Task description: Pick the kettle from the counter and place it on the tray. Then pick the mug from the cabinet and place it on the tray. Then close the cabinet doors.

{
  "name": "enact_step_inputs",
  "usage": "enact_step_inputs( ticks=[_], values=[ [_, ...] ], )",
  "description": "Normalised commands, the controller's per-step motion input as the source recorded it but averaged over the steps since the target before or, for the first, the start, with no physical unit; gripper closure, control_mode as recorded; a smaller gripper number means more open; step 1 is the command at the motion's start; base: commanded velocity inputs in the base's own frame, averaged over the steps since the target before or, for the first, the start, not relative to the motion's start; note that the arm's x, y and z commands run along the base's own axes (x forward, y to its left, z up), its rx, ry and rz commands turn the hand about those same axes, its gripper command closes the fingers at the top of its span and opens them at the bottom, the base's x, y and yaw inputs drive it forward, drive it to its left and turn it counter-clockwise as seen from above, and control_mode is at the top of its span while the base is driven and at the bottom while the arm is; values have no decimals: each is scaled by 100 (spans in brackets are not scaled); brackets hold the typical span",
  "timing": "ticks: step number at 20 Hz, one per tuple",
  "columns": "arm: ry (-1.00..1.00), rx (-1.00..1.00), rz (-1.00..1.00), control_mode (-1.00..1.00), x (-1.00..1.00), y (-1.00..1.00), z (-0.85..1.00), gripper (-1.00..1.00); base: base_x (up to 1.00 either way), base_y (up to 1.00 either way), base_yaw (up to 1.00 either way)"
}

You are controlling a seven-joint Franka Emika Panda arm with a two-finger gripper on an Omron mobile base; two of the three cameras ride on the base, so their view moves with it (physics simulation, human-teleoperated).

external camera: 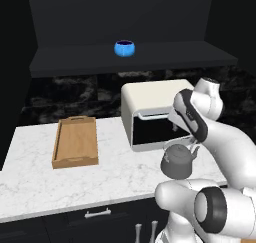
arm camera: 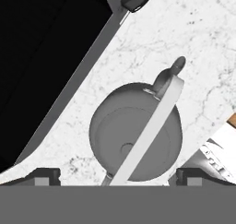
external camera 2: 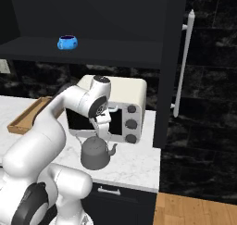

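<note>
The white robot arm [external camera: 220, 152] is seen closest, bent forward over the counter [external camera: 60, 182]. The gripper [arm camera: 117, 174] is held just above the kettle [arm camera: 134, 135], and its two dark finger tips [arm camera: 44, 174] are spread wide, one on each side of the kettle. Nothing is held between them. The pale handle of the kettle is seen running across its grey top, with the spout pointing away from the hand. No touch between the tips and the kettle can be made out.

The kettle [external camera: 178, 162] is stood upright on the white counter, near the front edge, just in front of a cream toaster oven [external camera: 152, 112] with a dark glass door. In the right base view three round knobs are seen on the oven [external camera 2: 125, 108].

Further left on the counter, well apart from the kettle, the wooden tray [external camera: 75, 142] is laid flat with nothing in it.

Higher up and farther back, the blue mug [external camera: 124, 48] is sat on the dark shelf of the cabinet [external camera: 125, 59]. A cabinet door [external camera 2: 173, 62] is stood open, and its long silver handle [external camera 2: 184, 64] is seen in the right base view.
</note>
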Motion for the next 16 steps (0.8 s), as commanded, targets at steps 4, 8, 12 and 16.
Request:
enact_step_inputs(
  ticks=[4, 8, 12, 16],
  values=[
    [0, 2, 0, -100, -21, -1, -32, -100, 0, 0, 0],
    [0, 0, -1, -100, -21, 0, -34, -100, 0, 0, 0],
    [1, 2, -3, -100, -3, 0, -20, -100, 0, 0, 0],
    [7, 5, -2, -100, 22, 0, -7, -100, 0, 0, 0]
  ],
)
